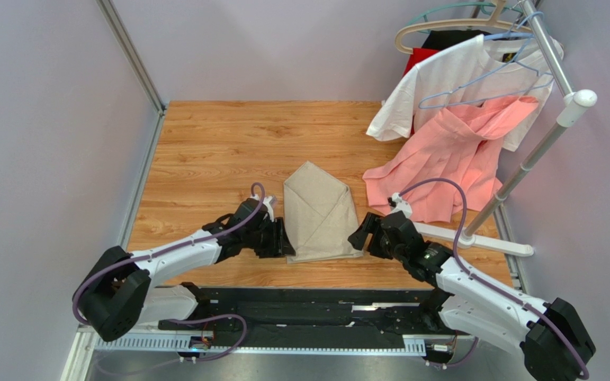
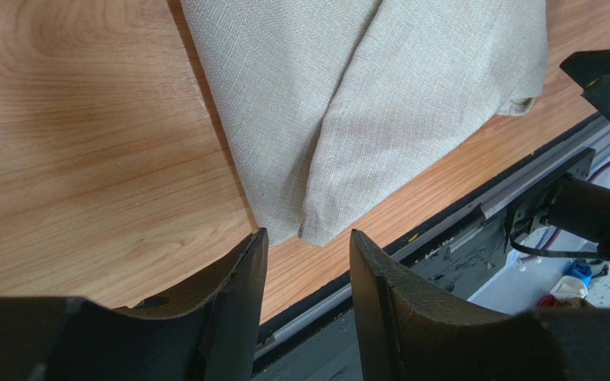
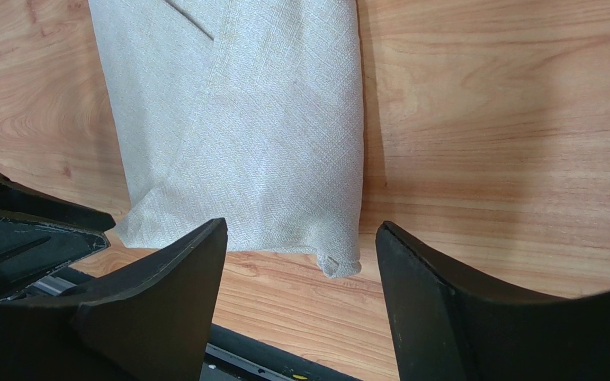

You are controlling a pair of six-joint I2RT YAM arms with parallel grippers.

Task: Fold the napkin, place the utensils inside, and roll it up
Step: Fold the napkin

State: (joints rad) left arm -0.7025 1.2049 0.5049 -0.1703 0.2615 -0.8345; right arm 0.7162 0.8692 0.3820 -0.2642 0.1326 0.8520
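**Lower left of centre, top view:** black two-finger left gripper [image 1: 281, 238]. Its jaws stand moderately apart with nothing between them, and the fingertips are just short of the cloth's lower-left corner.

**Frame centre:** folded beige-tan woven cloth napkin [image 1: 318, 213], lying flat on the light wooden plank table [image 1: 205, 151] between both grippers. Its long axis runs from bottom to top of the frame. The narrow point aims at the top and the broad straight edge faces the bottom.

**Right of centre:** black two-finger right gripper [image 1: 361, 236], jaws wide and holding nothing, at the cloth's lower-right corner.

**Upper right:** white cotton T-shirt [image 1: 443, 79] with a small dark neck label [image 1: 509, 48], too small to read. A salmon-pink garment [image 1: 443, 159] hangs beneath it.
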